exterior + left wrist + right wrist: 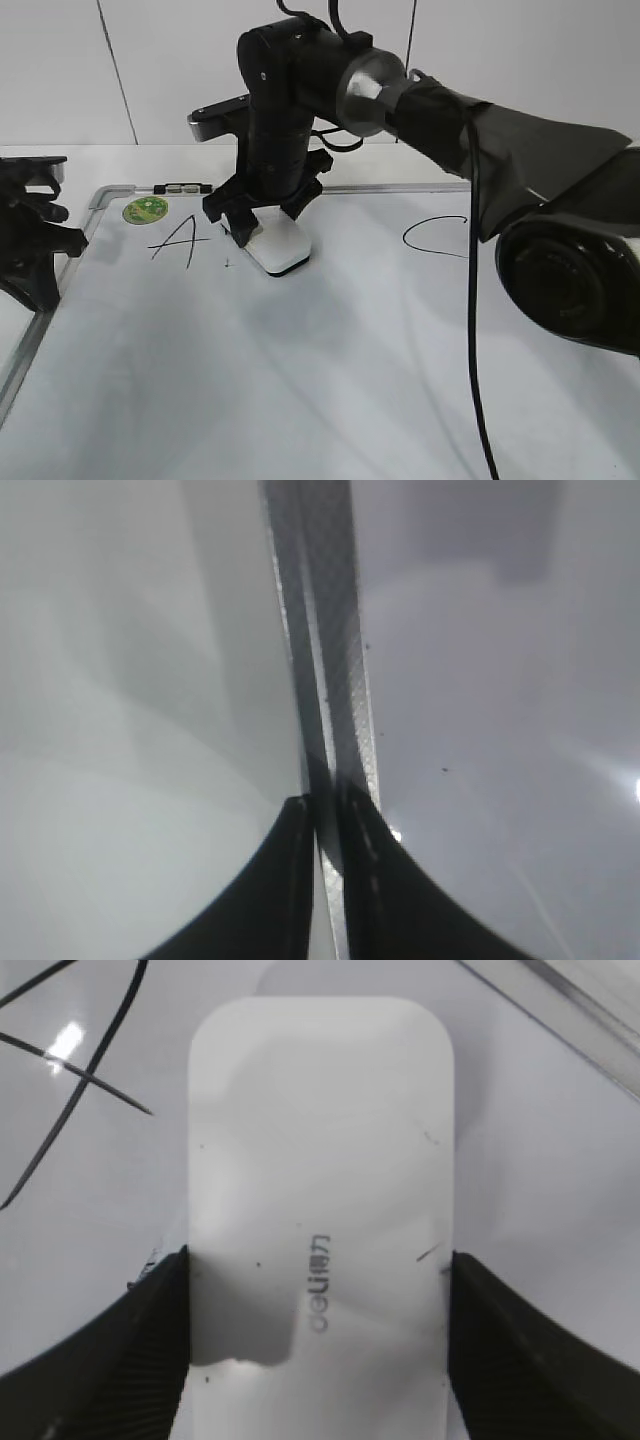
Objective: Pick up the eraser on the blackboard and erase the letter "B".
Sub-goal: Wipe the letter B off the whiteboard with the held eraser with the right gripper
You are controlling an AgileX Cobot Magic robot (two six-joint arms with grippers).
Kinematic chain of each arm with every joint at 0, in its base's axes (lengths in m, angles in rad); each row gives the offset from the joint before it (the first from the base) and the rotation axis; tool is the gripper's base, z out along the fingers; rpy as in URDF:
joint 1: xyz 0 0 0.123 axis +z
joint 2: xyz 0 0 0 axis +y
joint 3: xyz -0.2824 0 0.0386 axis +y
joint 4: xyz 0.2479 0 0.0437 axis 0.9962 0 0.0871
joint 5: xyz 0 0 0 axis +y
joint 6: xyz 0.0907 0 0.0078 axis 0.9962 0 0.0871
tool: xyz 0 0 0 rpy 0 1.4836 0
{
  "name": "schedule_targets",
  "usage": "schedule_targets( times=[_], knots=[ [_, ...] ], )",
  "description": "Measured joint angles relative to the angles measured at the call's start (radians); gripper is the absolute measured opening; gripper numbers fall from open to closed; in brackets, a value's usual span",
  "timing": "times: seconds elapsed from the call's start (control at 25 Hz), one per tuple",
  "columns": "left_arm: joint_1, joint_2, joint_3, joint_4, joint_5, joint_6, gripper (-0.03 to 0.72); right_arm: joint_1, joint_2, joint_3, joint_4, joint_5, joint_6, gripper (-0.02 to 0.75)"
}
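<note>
The white eraser (283,247) lies flat on the blackboard (300,380) between the "A" (175,240) and the "C" (430,237). My right gripper (262,218) reaches across from the right and is shut on the eraser's two long sides. In the right wrist view the eraser (320,1190) fills the middle between the jaws (318,1360), with strokes of the "A" (70,1070) at upper left. The letter "B" is not visible; only a tiny mark (228,263) shows left of the eraser. My left gripper (42,290) (325,810) is shut and empty over the board's left frame (335,680).
A round green sticker (146,209) sits at the board's top left corner. A small dark clip (182,187) lies on the top frame. The right arm's cable (472,330) hangs over the board's right half.
</note>
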Motion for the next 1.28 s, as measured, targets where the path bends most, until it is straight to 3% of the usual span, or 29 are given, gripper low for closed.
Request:
schedule_targets(
  times=[0.68,1.28],
  knots=[
    [0.000,0.002,-0.002,0.000,0.000,0.003,0.041,-0.010,0.008,-0.009,0.069,0.000,-0.032,0.571],
    [0.000,0.002,-0.002,0.000,0.001,0.003,0.041,0.011,0.013,-0.011,0.017,-0.006,-0.040,0.571]
  ],
)
